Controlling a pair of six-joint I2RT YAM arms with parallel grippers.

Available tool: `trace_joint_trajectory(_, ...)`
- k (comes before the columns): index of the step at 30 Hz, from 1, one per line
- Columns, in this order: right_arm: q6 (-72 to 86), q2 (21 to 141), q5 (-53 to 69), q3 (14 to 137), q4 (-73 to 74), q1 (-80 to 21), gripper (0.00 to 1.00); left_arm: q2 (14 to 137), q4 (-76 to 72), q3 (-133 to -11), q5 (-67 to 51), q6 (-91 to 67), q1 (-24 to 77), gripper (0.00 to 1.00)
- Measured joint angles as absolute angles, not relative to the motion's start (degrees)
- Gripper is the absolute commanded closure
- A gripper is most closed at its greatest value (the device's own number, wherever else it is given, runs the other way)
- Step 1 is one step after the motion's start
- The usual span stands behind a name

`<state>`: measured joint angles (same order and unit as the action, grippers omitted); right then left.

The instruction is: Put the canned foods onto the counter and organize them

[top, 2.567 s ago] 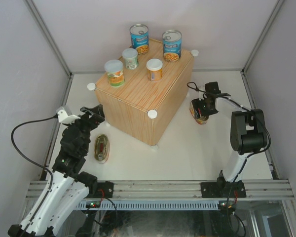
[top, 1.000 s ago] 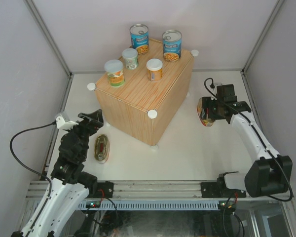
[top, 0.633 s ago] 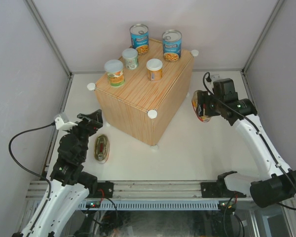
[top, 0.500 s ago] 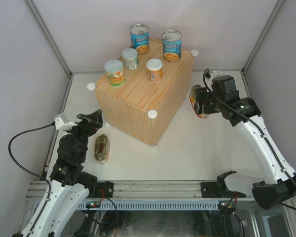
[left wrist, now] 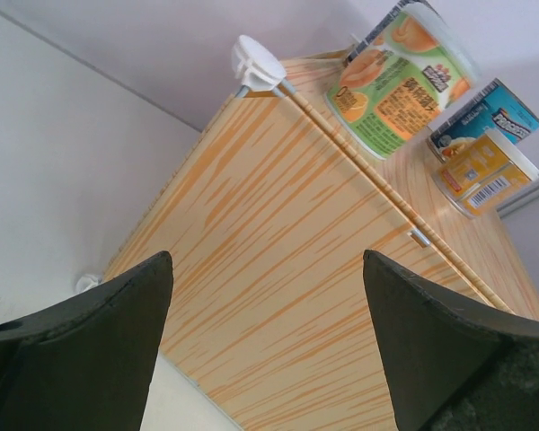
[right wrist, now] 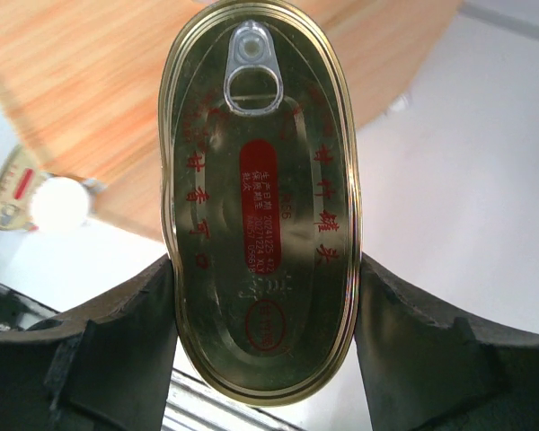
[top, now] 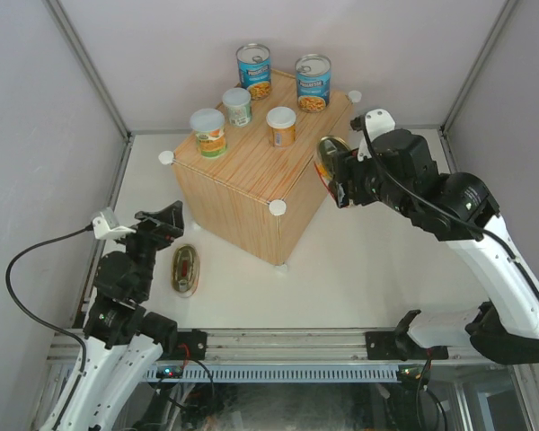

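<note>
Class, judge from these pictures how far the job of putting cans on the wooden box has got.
Done: five stand on the box: two blue cans and three small pale-lidded cans. In hand: the right gripper holds an oval tin beside the box's top edge. Left: a second oval tin lies on the table by the open left gripper.

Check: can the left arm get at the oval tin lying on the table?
Probably yes: the left gripper is open and empty, close to the oval tin, nothing lying between them.
</note>
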<state>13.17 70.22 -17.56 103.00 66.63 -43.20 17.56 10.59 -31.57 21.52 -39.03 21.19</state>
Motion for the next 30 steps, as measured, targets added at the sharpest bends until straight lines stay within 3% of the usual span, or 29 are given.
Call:
trace_joint_trajectory(8, 14.35, 82.46, -22.81, 120.79, 69.69, -55.05, 1.00, 18.26, 11.29, -36.36, 17.19, -35.07, 21.19, 0.12)
trace_joint_trajectory(17, 16.36, 99.37, -23.66, 138.74, 72.27, -58.85, 1.00, 20.56, 11.75, -42.96, 10.46, -31.66, 21.19, 0.12)
trace_joint_trajectory(30, 22.85, 106.41, -23.57, 142.39, 73.60, -58.96, 1.00, 26.06, 11.73, -47.81, 0.12, -30.85, 21.19, 0.12)
